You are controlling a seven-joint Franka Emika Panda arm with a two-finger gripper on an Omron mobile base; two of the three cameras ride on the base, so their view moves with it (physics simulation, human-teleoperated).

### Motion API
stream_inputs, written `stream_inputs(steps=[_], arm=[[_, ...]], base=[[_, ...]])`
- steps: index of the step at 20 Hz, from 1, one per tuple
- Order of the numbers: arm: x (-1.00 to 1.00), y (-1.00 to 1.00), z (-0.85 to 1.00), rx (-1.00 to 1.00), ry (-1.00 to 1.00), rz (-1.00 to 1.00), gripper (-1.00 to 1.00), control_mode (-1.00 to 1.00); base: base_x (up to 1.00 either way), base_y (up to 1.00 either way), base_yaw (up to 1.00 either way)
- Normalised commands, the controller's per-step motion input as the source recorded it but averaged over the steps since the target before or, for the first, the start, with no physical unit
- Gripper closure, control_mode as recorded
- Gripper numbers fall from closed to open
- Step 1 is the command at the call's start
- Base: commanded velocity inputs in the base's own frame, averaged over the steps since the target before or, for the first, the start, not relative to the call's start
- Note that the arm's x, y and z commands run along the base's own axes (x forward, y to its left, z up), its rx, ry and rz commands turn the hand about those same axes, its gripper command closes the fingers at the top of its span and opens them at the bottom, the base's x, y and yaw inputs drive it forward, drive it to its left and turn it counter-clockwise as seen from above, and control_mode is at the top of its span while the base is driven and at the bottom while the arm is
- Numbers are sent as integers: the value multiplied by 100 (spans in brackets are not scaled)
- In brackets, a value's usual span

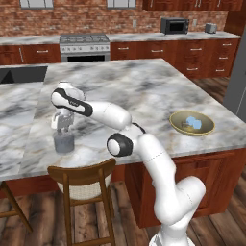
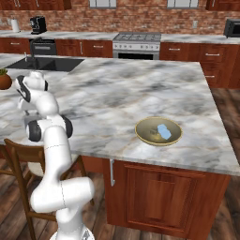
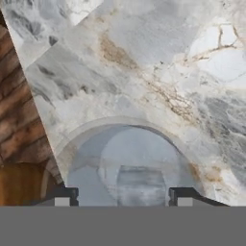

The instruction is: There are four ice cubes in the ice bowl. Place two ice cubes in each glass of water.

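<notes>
— While my arm reaches out low to the left over the marble counter, where does your gripper sit?

— My gripper points straight down, directly above a glass of water near the counter's front edge, just above a wooden chair. My elbow is bent by the counter's edge and my forearm runs level across to the wrist.

— Are the jaws holding anything?

— No. In the hand view my fingertips stand apart on either side of the glass's mouth, with nothing pinched between them. An ice cube lies inside the glass, below and between the tips.

— And the rest of the ice?

— Pale blue ice cubes lie in the ice bowl, well away to my right near the counter's right edge. I cannot tell how many.

— Anything else nearby?

— A potted plant stands at the far left of the right base view.
</notes>
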Motion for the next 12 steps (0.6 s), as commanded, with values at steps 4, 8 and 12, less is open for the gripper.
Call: stream_inputs(steps=[4, 8, 12], arm=[[-4, 0, 7, 4, -18, 0, -100, -100], [-10, 0, 44, 9, -24, 0, -100, -100], [-59, -19, 59, 11, -27, 0, -100, -100]], base=[[0, 0, 0], [0, 0, 0], [0, 0, 0]])
